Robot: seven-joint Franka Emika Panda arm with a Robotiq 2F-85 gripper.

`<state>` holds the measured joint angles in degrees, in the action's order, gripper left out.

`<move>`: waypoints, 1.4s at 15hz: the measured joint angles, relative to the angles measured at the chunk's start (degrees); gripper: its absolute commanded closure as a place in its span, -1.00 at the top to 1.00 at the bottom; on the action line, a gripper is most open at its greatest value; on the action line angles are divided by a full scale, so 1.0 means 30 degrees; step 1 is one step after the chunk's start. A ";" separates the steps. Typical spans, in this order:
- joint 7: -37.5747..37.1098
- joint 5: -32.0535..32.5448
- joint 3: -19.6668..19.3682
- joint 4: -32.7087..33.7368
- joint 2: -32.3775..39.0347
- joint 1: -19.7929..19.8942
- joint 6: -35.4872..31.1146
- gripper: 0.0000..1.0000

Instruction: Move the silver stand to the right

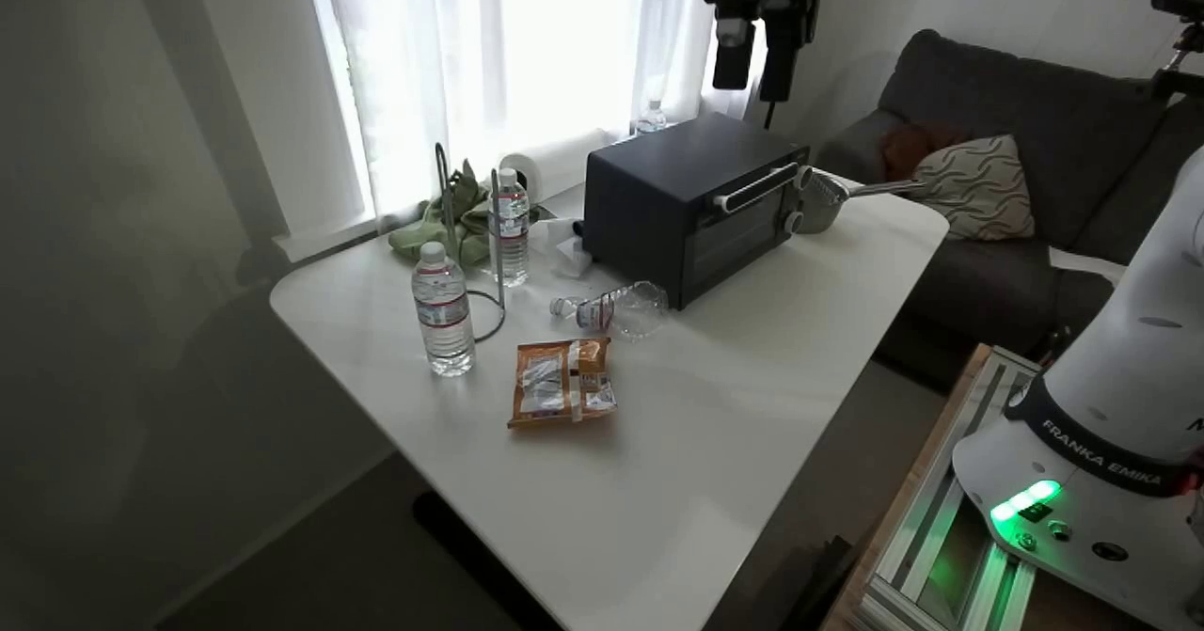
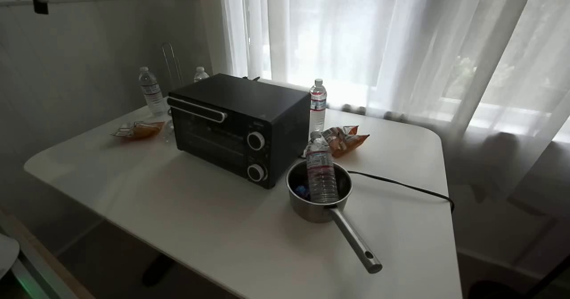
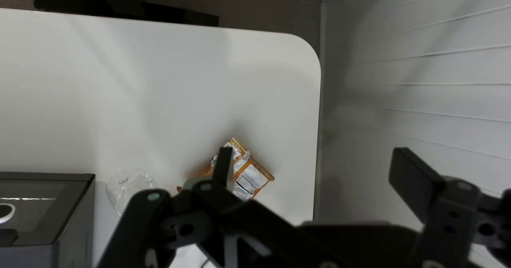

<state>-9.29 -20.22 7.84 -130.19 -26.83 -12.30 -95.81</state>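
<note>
The silver stand (image 1: 498,245) is a thin wire frame with two upright posts and a ring base. It stands upright at the far left of the white table in an exterior view, between two upright water bottles. Its upper loop (image 2: 167,63) also shows behind the toaster oven in an exterior view; its base is hidden there. In the wrist view it is mostly hidden or out of frame. My gripper (image 1: 752,71) is open and empty, high above the table and apart from the stand. Its spread fingers (image 3: 313,160) frame the table's edge and the wall in the wrist view.
Water bottles (image 1: 442,311) (image 1: 510,231) stand close on both sides of the stand. A crumpled bottle (image 1: 611,309), orange bag (image 1: 562,382) and green cloth (image 1: 428,236) lie nearby. A black toaster oven (image 1: 691,198) and a pot (image 2: 314,212) holding a bottle stand farther along.
</note>
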 measured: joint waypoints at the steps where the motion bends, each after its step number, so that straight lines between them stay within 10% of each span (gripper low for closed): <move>1: 0.0000 0.0000 0.0000 0.0000 0.0000 0.0000 0.0000 1.00; 10: -0.2848 0.1468 0.1870 0.1971 0.3560 0.0626 -0.3553 1.00; 21: -0.9014 0.8720 0.2194 1.1107 1.3346 0.0008 -0.5874 1.00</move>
<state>-36.33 5.94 14.42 -96.87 13.21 -12.28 -113.44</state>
